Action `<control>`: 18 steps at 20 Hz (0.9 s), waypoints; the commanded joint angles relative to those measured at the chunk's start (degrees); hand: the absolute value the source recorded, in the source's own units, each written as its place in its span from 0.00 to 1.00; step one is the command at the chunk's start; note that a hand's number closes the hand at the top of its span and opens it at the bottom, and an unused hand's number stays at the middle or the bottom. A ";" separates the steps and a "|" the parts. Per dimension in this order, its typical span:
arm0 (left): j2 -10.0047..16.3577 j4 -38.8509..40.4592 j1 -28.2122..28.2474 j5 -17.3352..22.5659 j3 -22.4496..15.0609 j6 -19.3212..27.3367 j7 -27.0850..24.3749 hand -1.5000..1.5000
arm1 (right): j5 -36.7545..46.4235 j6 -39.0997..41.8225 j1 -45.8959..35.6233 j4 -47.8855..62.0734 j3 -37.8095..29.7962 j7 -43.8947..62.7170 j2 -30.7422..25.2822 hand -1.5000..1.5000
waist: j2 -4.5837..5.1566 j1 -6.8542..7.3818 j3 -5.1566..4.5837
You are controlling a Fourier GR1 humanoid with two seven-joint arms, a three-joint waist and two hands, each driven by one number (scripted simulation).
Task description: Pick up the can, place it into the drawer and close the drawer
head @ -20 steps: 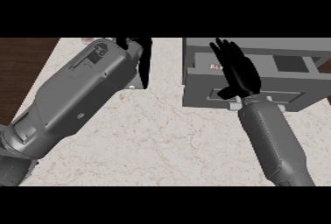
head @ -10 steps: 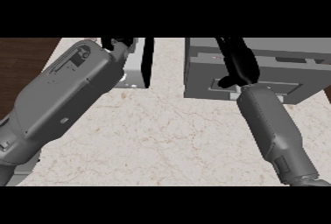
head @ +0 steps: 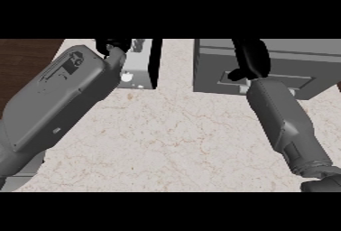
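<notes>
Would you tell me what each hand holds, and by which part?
Right hand lies open over the drawer, gripping nothing; left hand is cut off, so it cannot be told.

Single head view, from robot's head, steeply down, close above counter [head: 173,149]

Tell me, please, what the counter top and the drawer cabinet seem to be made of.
The counter top looks like pale stone, perhaps marble, going by its fine brown veins. The drawer cabinet is plain matte grey, likely painted metal or plastic; no grain shows.
</notes>
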 commanded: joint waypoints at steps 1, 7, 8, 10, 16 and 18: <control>2.82 -4.23 2.33 -0.40 -0.27 -1.62 1.36 0.00 | 0.52 -1.73 -4.57 5.10 -1.54 1.69 -1.81 0.00 | 0.54 1.50 0.33; 3.03 -3.72 0.88 -1.43 0.76 -0.41 2.91 0.00 | 1.88 -4.01 -7.69 9.20 -1.46 2.49 -2.24 0.00 | 0.98 0.88 0.36; 3.95 -3.74 0.25 -1.36 1.01 -0.90 3.55 0.00 | 1.36 -0.84 -11.59 9.18 -2.05 4.02 -2.62 0.00 | 1.03 1.55 0.34; 3.40 -5.67 0.48 -1.24 0.76 0.02 4.50 0.00 | 1.54 -1.01 -11.72 10.21 -2.21 3.77 -3.87 0.00 | 1.07 2.00 0.36; 4.33 -8.53 2.22 -1.97 0.15 0.23 5.36 0.00 | -1.87 5.40 -15.50 12.17 -4.90 -1.38 -4.50 0.00 | 0.93 2.72 0.41; 4.16 -8.93 3.02 -1.82 0.29 -0.12 5.19 0.00 | -7.11 7.05 -15.51 11.41 -9.12 -6.55 -2.93 0.00 | 1.01 2.49 0.51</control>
